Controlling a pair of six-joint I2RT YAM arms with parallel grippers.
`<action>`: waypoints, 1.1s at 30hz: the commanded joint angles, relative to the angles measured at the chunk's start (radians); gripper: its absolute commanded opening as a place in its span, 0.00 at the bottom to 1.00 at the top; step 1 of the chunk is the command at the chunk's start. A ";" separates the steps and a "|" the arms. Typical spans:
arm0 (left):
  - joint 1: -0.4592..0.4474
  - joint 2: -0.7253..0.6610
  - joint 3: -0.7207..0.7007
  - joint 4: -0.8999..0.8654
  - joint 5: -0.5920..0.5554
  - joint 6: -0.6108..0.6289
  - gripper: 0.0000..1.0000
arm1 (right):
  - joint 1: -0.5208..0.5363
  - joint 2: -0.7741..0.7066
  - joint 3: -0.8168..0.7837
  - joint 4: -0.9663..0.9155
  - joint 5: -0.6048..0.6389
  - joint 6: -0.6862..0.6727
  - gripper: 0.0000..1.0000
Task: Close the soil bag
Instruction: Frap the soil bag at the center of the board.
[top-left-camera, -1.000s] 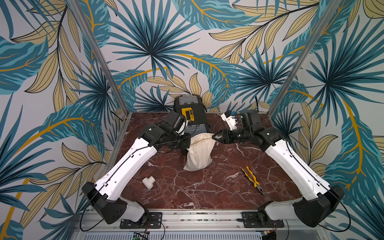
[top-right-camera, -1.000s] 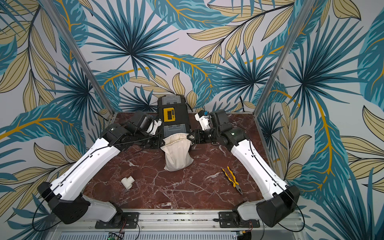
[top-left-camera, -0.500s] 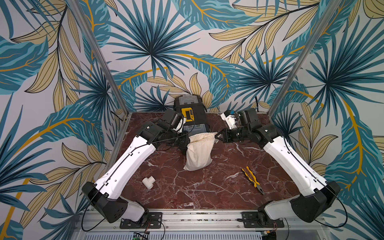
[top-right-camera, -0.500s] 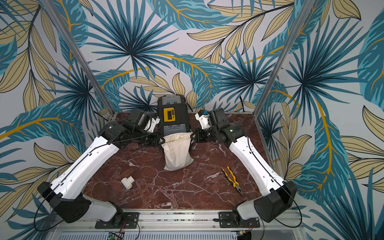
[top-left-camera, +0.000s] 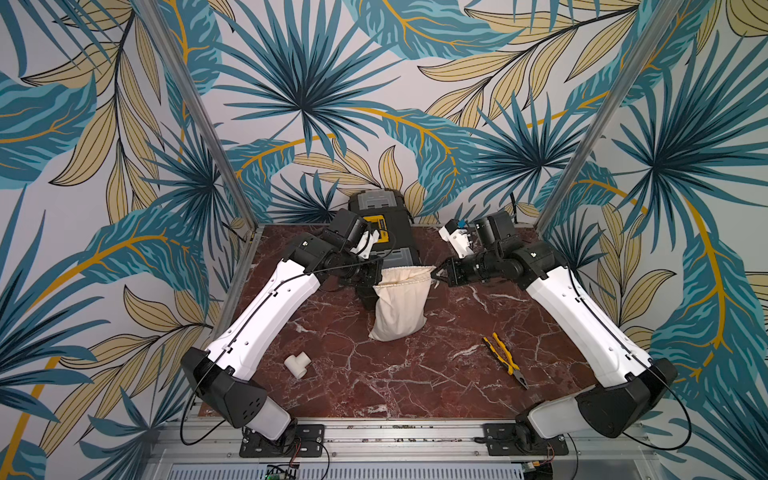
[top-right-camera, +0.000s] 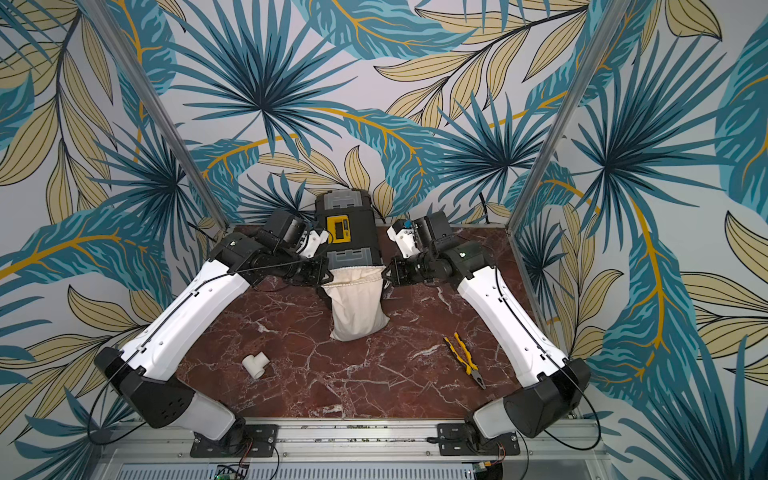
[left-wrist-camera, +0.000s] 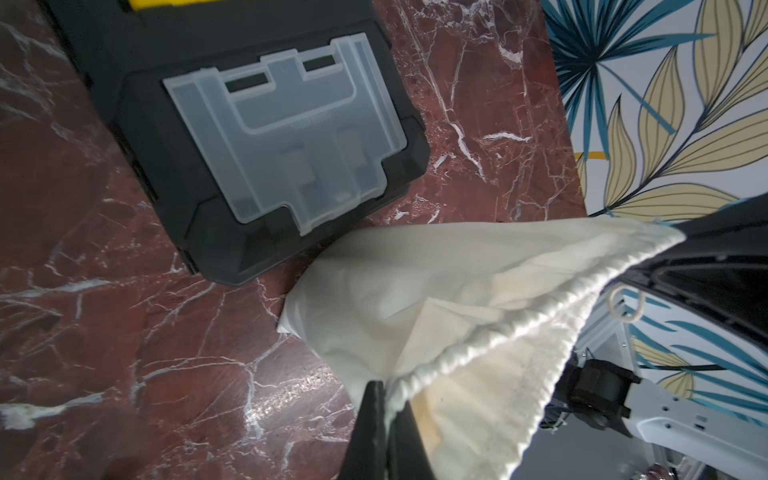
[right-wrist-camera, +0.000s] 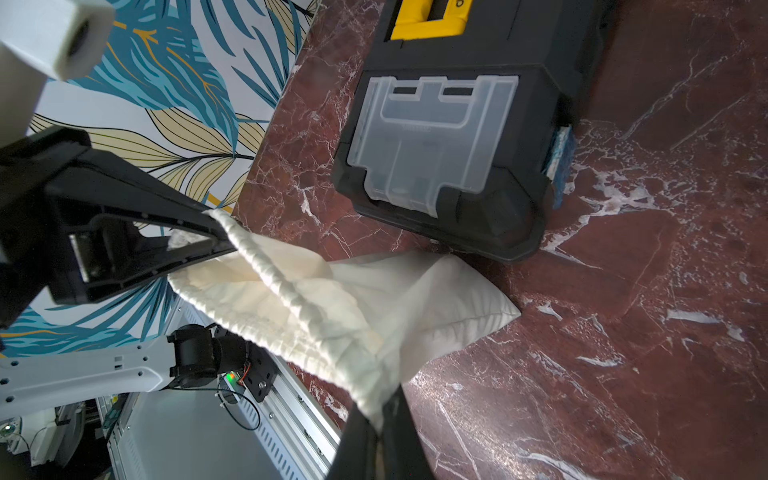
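Note:
The soil bag (top-left-camera: 400, 305), a cream cloth sack, hangs by its gathered hem with its bottom resting on the marble table, in both top views (top-right-camera: 356, 305). My left gripper (top-left-camera: 376, 279) is shut on the hem's left end, and the wrist view shows cloth pinched between its fingers (left-wrist-camera: 386, 388). Opposite it, my right gripper (top-left-camera: 435, 274) is shut on the hem's right end (right-wrist-camera: 380, 415). Between the two grippers the hem runs in a nearly straight line. A small loop of cord (left-wrist-camera: 627, 303) hangs by the right gripper's fingers.
A black toolbox (top-left-camera: 380, 226) with a yellow latch stands just behind the bag, against the back wall. A white pipe tee (top-left-camera: 298, 364) lies front left and yellow-handled pliers (top-left-camera: 505, 359) front right. Metal posts stand at the table's back corners.
The right gripper has shut on the hem's right end. The left gripper still grips the left end. The hem now stretches wider and straighter between them.

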 joint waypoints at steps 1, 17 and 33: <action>0.018 -0.003 0.040 -0.046 -0.033 0.017 0.00 | -0.005 0.014 0.030 -0.049 0.026 -0.057 0.00; 0.059 -0.015 0.038 -0.025 0.004 -0.022 0.00 | -0.013 0.037 0.122 -0.038 0.019 -0.105 0.23; 0.059 -0.009 0.043 -0.019 0.031 -0.024 0.00 | -0.204 -0.268 -0.283 0.446 -0.128 -0.076 0.85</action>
